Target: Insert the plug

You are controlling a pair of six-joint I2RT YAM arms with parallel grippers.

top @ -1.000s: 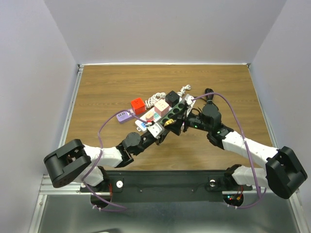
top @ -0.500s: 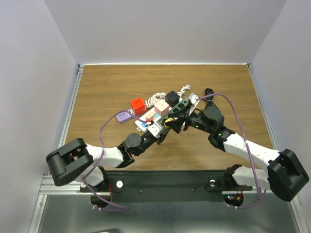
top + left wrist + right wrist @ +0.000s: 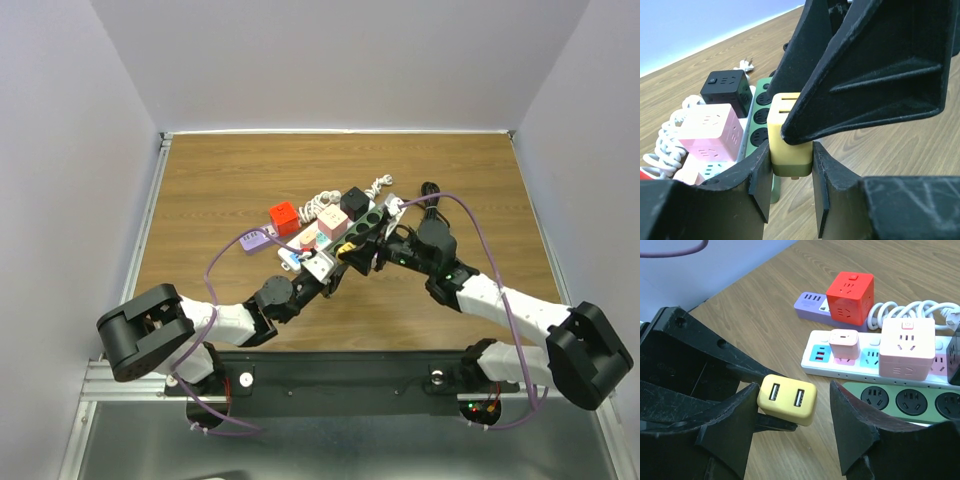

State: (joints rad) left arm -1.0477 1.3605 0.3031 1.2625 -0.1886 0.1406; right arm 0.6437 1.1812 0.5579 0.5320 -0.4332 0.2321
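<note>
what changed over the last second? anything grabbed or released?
Both arms shifted slightly; the right gripper is open astride the yellow adapter. Nothing grabbed or released. The left gripper still clamps the adapter; green strip and red cube unmoved.

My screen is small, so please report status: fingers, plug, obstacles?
Left gripper shut on yellow USB charger. Right gripper open, fingers astride same charger. Not plugged in; green power strip close by, visible sockets free.
</note>
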